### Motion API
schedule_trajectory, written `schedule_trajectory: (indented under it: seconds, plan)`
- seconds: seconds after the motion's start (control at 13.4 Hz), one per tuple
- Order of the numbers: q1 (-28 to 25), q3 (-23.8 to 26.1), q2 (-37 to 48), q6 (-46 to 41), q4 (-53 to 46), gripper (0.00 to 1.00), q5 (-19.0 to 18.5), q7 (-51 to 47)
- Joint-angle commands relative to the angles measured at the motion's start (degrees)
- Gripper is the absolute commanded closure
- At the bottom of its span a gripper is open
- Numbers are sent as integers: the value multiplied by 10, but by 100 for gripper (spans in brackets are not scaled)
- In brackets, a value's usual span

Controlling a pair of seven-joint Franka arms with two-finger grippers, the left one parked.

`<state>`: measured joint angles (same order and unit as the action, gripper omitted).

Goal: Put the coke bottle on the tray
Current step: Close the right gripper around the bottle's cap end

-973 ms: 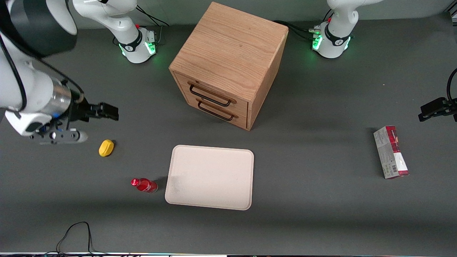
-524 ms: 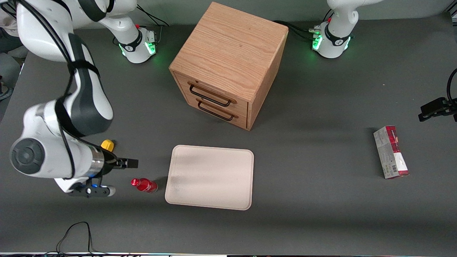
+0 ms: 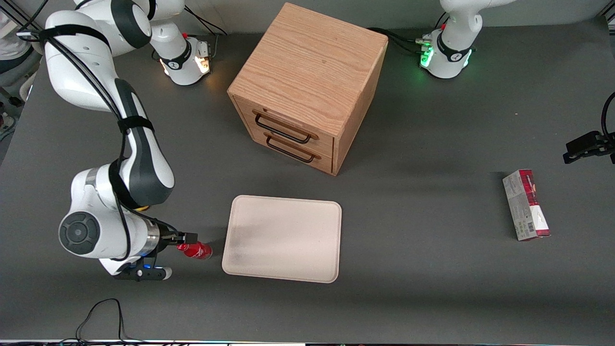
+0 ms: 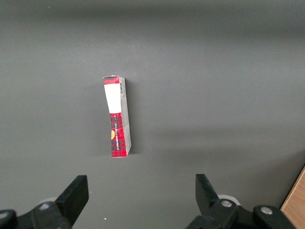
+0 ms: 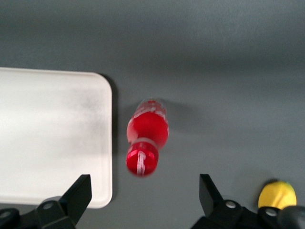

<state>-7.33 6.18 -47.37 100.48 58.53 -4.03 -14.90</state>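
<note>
One coke bottle [image 3: 195,250] stands on the table just beside the tray [image 3: 283,238], not on it, toward the working arm's end; gripper [image 3: 188,239] directly above its cap, fingers [image 5: 76,194] spread wide, holding nothing; yellow lemon-like object [image 5: 275,194] near.

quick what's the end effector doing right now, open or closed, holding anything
Right end effector: open, holding nothing, above the coke bottle standing beside the tray.
</note>
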Motion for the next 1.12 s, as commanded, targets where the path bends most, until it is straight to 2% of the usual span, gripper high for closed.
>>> schedule_trajectory:
  seconds: [0.0, 0.67, 0.82, 1.05]
  plan:
    - [-6, 0, -23, 17, -22, 0, -17, -4]
    - [-7, 1, -29, 28, -20, 6, -26, -3]
    - [-7, 1, -32, 28, -20, 17, -28, -3]
    - [-7, 1, -32, 28, -19, 41, -28, -3]
